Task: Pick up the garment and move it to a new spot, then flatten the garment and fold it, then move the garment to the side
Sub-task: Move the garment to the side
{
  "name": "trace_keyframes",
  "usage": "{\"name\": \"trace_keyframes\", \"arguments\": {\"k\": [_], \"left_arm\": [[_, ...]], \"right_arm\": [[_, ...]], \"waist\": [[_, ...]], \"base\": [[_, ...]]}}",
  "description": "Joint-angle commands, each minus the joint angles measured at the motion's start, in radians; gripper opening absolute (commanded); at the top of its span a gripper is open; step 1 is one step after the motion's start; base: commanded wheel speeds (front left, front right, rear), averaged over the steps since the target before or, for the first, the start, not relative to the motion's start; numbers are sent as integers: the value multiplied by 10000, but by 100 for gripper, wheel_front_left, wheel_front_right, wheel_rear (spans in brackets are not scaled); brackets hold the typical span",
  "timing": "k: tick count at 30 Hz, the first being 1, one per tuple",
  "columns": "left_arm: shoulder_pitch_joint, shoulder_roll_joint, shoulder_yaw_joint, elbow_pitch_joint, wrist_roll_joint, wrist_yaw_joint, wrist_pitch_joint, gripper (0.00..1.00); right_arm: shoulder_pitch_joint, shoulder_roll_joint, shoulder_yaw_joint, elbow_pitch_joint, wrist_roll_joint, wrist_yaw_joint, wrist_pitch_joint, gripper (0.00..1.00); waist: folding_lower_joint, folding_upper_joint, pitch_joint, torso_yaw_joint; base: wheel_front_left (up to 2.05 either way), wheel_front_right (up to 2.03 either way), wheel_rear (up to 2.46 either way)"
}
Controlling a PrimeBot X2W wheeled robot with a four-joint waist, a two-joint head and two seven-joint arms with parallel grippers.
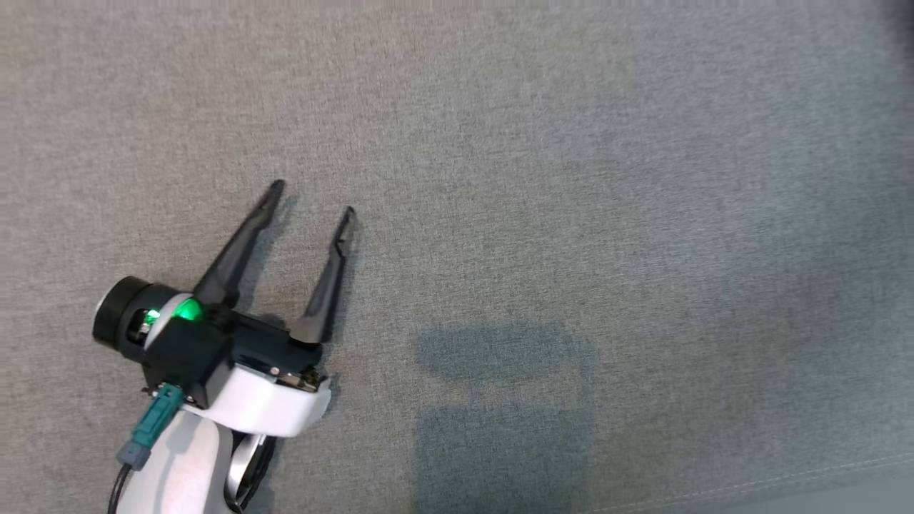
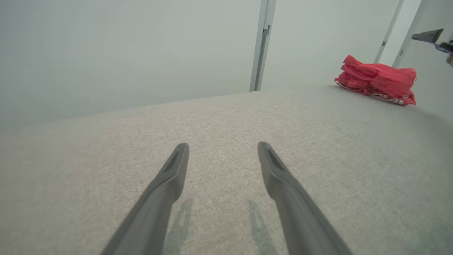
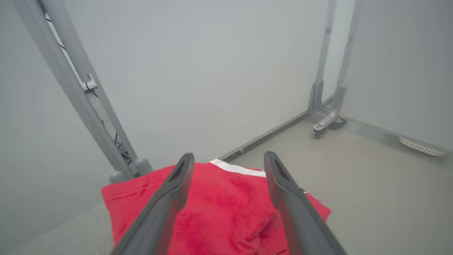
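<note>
The garment (image 2: 377,79) is a red folded bundle with a white trim, lying at the far right of the grey fabric surface in the left wrist view. From the right wrist it spreads just below my right gripper (image 3: 226,157), whose fingers stand wide apart above the red cloth (image 3: 223,209) with nothing between them. My left gripper (image 1: 312,197) rests open over bare grey fabric at the lower left of the head view. The same open fingers (image 2: 173,170) point across the surface toward the far edge.
Grey metal frame posts (image 3: 81,102) and a wheeled stand foot (image 3: 327,124) rise beyond the surface's edge, against pale walls. A dark fingertip (image 2: 430,35) of the other arm shows at the top right of the left wrist view. A seam (image 1: 785,475) runs near the front edge.
</note>
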Motion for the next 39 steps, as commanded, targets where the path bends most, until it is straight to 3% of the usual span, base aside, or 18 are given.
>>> {"name": "trace_keyframes", "arguments": {"k": [1,8,15,19,32,39], "left_arm": [[154,35,411,-215,-146,123,23,100],[625,-545,1188,175,-906,624,23,100],[1153,-781,2071,374,-1410,1318,23,100],[1520,-873,2291,262,-1686,1345,23,100],[2954,-1088,2971,176,-1630,1295,23,100],[3683,-1168,3114,177,-1401,1218,23,100]], "right_arm": [[-100,180,229,-512,-60,0,-52,100],[1144,1764,2847,-2125,1388,0,-56,100],[3450,2263,6234,-3662,3438,0,-57,100],[4670,2344,7671,-4608,4217,0,-58,100],[8308,2477,10244,-7107,5053,0,-58,100],[10201,2401,10697,-7950,5235,0,-58,100]], "waist": [[0,0,-300,-51],[0,0,-1474,52],[0,0,-2735,117],[0,0,-3354,142],[0,0,-5192,51],[0,0,-5981,234]], "base": [[0,0,0],[0,0,0],[0,0,0],[0,0,0],[0,0,0],[0,0,0]]}}
